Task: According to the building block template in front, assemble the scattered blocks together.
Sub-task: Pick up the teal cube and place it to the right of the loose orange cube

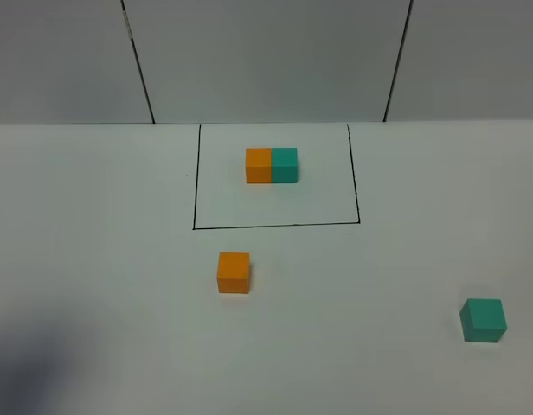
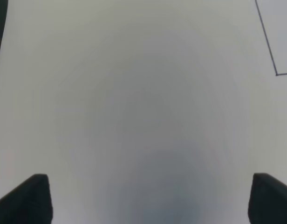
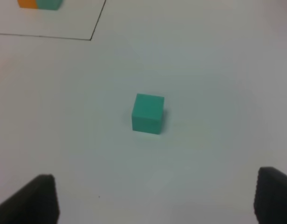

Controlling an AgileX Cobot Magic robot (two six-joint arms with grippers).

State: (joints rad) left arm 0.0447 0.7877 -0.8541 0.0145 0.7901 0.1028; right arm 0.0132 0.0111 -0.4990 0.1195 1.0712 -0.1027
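The template [image 1: 272, 165] is an orange and teal cube joined as one bar, inside a thin black drawn rectangle at the back middle of the table; a piece of it shows in the right wrist view [image 3: 40, 4]. The loose orange cube [image 1: 234, 272] sits in front of the rectangle. The loose teal cube [image 1: 483, 320] sits at the front right and also shows in the right wrist view [image 3: 147, 113]. My right gripper [image 3: 155, 198] is open above the table, with the teal cube ahead of its fingertips. My left gripper [image 2: 148, 198] is open over bare table. Neither gripper shows in the exterior view.
The white table [image 1: 93, 259] runs back to a wall of grey panels [image 1: 266, 60]. A corner of the black rectangle line [image 2: 276, 73] shows in the left wrist view. A dark shadow lies at the table's front left.
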